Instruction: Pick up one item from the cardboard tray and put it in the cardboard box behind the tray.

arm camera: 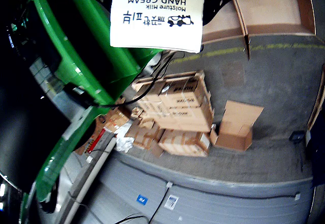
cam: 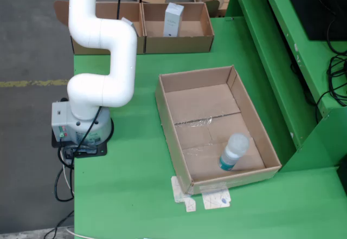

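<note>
On the fixed view, starting at the left edge of the green surface (cam: 135, 195), the white arm (cam: 103, 60) rises from its grey base (cam: 81, 125) and climbs out of the top of the picture, so its pincer is out of sight here. Moving right, along the far edge sit the cardboard boxes (cam: 176, 33), open-topped, with a white carton (cam: 173, 19) standing upright in the right-hand one. Nearer the middle of the surface lies the cardboard tray (cam: 179, 130), tape across its floor, and in its near right corner a clear bottle (cam: 233, 152) with a teal base stands upright on the floor. Just off the tray's near wall, scraps of tape and paper (cam: 209, 198) stick to the surface. Over to the riding camera: a white hand cream box (arm camera: 157, 16) fills the top of the view, its print upside down, sitting right at the pincer, though whether the jaws clamp it I cannot tell. Below it, stacked cartons (arm camera: 175, 112) sit on the grey floor (arm camera: 264, 82).
</note>
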Controlling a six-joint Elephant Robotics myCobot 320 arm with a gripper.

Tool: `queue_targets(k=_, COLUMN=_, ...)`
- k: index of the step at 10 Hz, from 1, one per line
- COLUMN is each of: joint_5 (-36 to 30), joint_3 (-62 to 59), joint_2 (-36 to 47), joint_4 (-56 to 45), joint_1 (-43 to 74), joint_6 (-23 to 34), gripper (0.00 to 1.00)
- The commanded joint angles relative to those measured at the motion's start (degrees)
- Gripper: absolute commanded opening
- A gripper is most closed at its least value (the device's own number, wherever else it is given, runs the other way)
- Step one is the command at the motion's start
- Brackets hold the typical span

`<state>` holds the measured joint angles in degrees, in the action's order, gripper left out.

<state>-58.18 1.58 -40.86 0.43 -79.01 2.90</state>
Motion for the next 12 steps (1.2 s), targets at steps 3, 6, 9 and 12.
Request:
queue_targets(k=3, joint_5=3.7, joint_3=-1.6, joint_2=-9.5, joint_4=28.8, joint_1=-3.7, joint_6=13.9, gripper=0.00)
queue_targets(k=6, joint_5=3.7, joint_3=-1.6, joint_2=-10.4, joint_4=28.7, joint_1=-2.2, joint_6=13.3, gripper=0.00)
queue_targets(k=9, joint_5=3.8, joint_3=-1.6, joint_2=-10.3, joint_4=28.5, joint_1=-1.6, joint_6=12.9, gripper=0.00)
queue_targets(k=12, joint_5=-0.1, joint_3=-1.6, joint_2=-6.2, joint_4=8.8, joint_1=0.5, joint_6=4.1, gripper=0.00)
